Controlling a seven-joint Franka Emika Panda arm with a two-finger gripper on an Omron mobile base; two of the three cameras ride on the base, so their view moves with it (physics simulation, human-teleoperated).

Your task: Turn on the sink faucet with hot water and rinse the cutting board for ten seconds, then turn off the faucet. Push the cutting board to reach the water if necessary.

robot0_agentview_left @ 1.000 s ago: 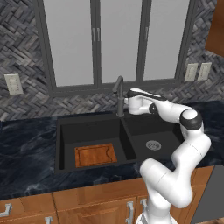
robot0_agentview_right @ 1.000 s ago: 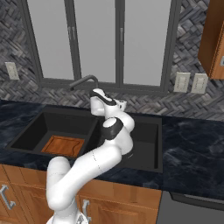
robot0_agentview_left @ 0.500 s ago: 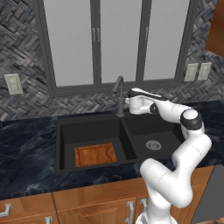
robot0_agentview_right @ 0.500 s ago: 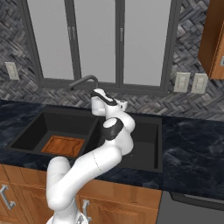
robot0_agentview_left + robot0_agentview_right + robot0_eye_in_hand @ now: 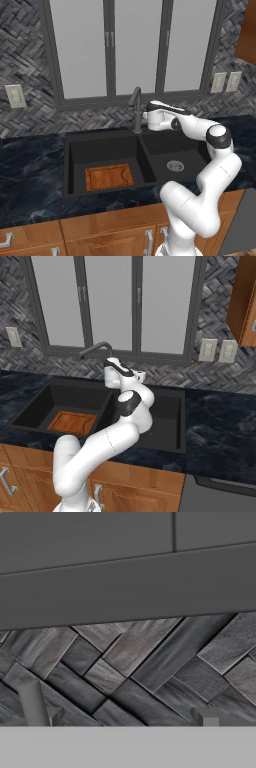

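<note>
- The flat reddish-brown rectangular wooden cutting board (image 5: pixel 109 177) lies on the floor of the left basin of the matte black rectangular double-basin sink (image 5: pixel 75 150), towards its front edge and well apart from the faucet's base; its long axis runs left to right along the counter.
- No water falls from the spout, so the rinse appears not yet begun.
- The slim tall dark grey metal sink faucet (image 5: pixel 136 109) stands upright at the back rim above the centre divider, its short spout angled out over the left basin in the right base view (image 5: pixel 95 349).
- The white arm's two-finger gripper (image 5: pixel 148 116) hangs just to the right of the faucet post, at about mid-height, close beside it; contact cannot be told.
- In the hand view the two dark fingertips (image 5: pixel 33 704) stand wide apart with nothing between them, pointed at the grey herringbone tile wall (image 5: pixel 150 667) below the dark window frame (image 5: pixel 125 582).
- Judgement: the lever lies leftward of the spread jaws, so the coming move turns on a short sideways reach to the post.
</note>
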